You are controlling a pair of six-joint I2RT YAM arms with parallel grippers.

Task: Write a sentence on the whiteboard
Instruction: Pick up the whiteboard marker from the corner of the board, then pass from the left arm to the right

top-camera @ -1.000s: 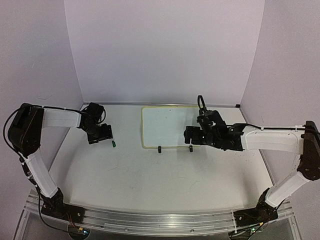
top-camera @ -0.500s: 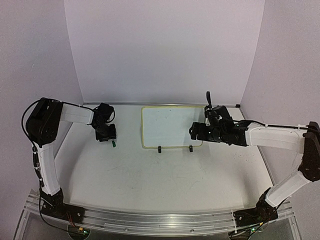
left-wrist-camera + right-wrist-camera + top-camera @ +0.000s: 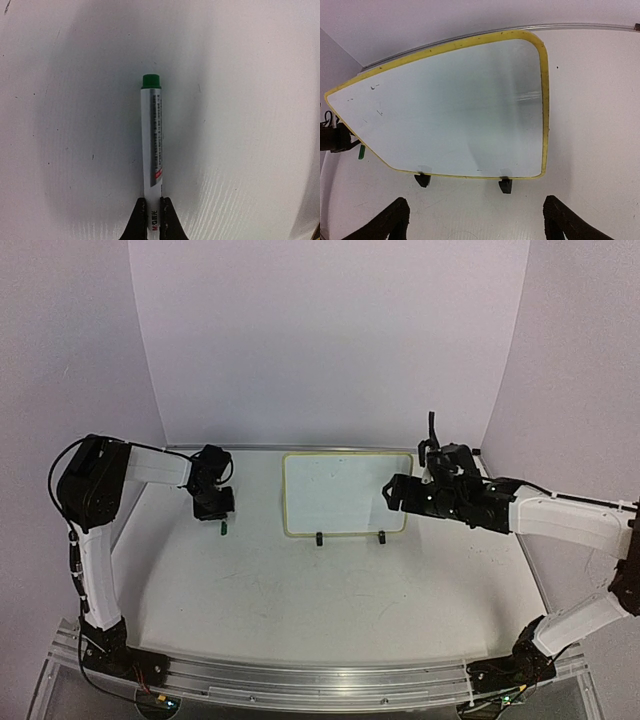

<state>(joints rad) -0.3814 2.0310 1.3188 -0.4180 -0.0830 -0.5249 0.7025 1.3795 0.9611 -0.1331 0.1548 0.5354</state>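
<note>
So there's one small rectangular whiteboard with a thin pale-yellow rim and rounded corners (image 3: pixel 543 100), sitting at the far middle of the white matte table (image 3: pixel 300 590), just in front of the pale lilac back wall (image 3: pixel 330 340). The board's face is glossy with a soft glare streak and a few tiny specks near its left side. It has two little black feet (image 3: pixel 505 186) along the near edge, both chunky and squarish.

There's one marker (image 3: pixel 151 145): a slim round pen with a white barrel, fine grey print running down it, a small red patch lower down and a green end. It is held well left of the whiteboard. The left gripper (image 3: pixel 152 210) has its two black fingers pinched tight on the tail of the marker, with the green end pointing away from the wrist.

The right gripper (image 3: pixel 476 210) is spread wide with nothing between its two dark fingers (image 3: pixel 395 220). It sits by the board's right near corner, and I can't tell if it touches the rim.

The table itself is a bit scuffed, with tiny dark flecks here and there. Two white-and-black arms in total, one on each side.
</note>
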